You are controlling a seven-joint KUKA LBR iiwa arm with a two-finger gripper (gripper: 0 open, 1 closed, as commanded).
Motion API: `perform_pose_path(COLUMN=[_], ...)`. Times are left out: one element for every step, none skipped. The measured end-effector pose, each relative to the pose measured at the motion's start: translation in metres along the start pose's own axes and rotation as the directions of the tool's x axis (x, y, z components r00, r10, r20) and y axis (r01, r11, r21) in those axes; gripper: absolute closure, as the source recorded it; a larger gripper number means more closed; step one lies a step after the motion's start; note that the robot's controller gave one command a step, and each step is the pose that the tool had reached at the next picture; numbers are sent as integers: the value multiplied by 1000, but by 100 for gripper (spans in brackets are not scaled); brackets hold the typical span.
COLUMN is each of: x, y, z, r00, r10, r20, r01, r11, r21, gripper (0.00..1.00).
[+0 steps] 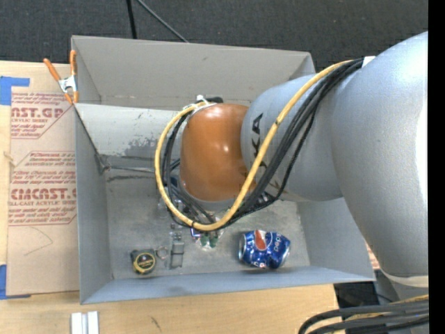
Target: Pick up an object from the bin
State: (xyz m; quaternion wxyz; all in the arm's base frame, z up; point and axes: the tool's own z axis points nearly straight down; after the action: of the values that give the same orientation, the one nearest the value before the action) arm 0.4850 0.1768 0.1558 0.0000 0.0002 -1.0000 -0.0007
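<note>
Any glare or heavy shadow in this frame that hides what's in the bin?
Camera view: a soft highlight sits on the arm's orange cover, and the arm itself covers the middle of the bin; the crushed blue can and the small black-and-yellow tape measure by the front wall are evenly lit, without glare.

Arm [334, 138] enters from the right. Its wrist cover [212, 152] stands over the middle of the bin [125, 124]. On the bin floor, near the front wall, a drinks can [264, 249] lies right of centre. A tape measure [143, 261] lies toward the front-left corner, well apart from it.
</note>
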Motion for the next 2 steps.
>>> perform_pose_path(x=[1,1], y=[16,15], z=[90,86], r00=[1000,1000], r10=[9,9], r20=[-1,-1], r01=[-9,-9], r11=[1000,1000], r21=[1,1], gripper=[0,100])
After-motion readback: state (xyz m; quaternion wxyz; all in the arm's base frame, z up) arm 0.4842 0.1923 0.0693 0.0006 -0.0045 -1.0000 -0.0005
